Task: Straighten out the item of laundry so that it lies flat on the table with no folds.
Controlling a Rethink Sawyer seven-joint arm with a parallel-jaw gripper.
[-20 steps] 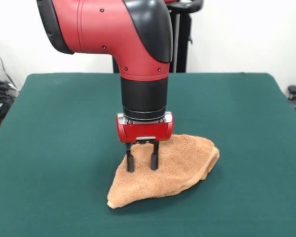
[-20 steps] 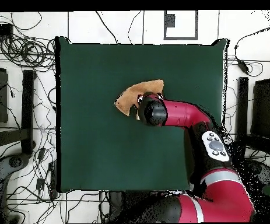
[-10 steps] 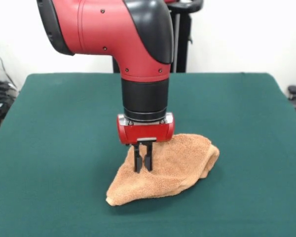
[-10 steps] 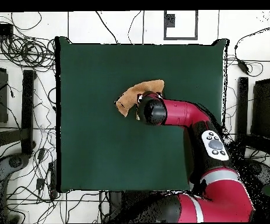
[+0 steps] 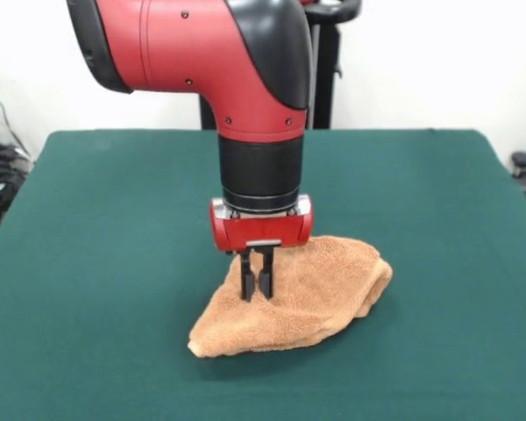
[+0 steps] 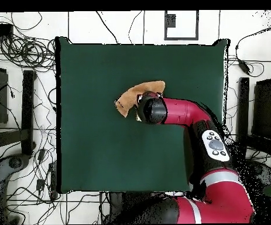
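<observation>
Towel (image 5: pixel 320 289) bunched up near middle of table (image 5: pixel 88 263), not flat yet, folded over w/ thick layers. Front view: lump wide at approx 3 o'clock side, thin pointy corner down at approx 7 o'clock. Long axis from 7 o'clock corner up to 2 o'clock bump. Overhead view: towel (image 6: pixel 139 92) pokes out from under arm toward 10 to 12 o'clock, rest hidden by arm.

Gripper (image 5: pixel 256 282) straight above left part of towel, pointing down. Fingers narrow, nearly together, looks like pinching a bit of cloth at top layer. Tips right at cloth, so prob holding towel, not just touching.

Key thing for next move: most of towel lies at 3 to 4 o'clock from gripper in front view, free pointy corner at 7 o'clock. Pinch spot near left end of long axis. Guess: lift a little & pull back, toward approx 12 o'clock in front view, so folded layer peels open. Lots of bare table on that side, plenty of room.

Risk: grabbing both layers at once, then whole lump just slides, no unfold. No tag or stripes seen from here
</observation>
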